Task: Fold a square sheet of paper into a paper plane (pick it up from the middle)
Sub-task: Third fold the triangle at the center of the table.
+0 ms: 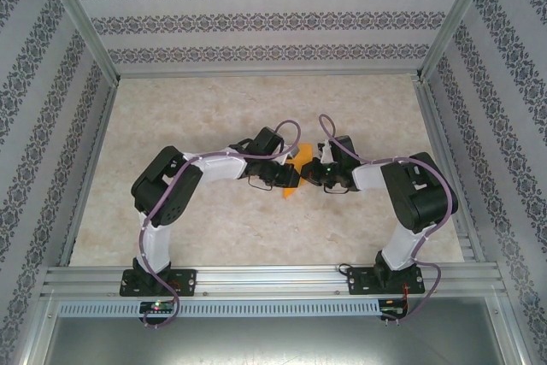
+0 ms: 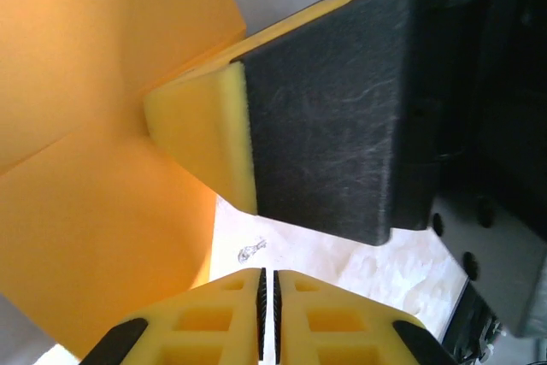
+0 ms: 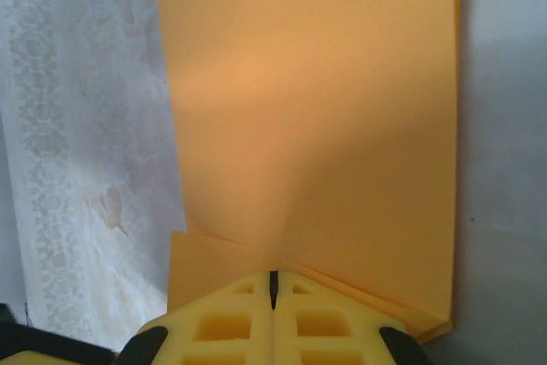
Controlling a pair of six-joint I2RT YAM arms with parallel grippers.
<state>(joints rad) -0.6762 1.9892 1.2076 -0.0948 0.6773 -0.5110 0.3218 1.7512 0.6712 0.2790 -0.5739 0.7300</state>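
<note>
The square sheet of paper [image 1: 298, 158] is bright orange and creased into layers, and it hangs above the middle of the table between the two arms. My right gripper [image 1: 314, 173] is shut on its near edge; in the right wrist view the paper [image 3: 316, 126] fans away from the closed fingertips [image 3: 273, 276], with a second layer peeking out at the left. My left gripper [image 1: 289, 175] faces it from the left. Its jaws [image 2: 267, 273] stand almost together with nothing between them. The paper [image 2: 94, 211] lies just to their left, and the right gripper's yellow pad [image 2: 205, 134] is close ahead.
The beige marbled table [image 1: 214, 228] is ringed by an aluminium frame [image 1: 256, 275] at the near edge and rails at the sides. Patterned walls [image 1: 256, 23] close in the back and both sides. Both arms' elbows reach outward from the middle.
</note>
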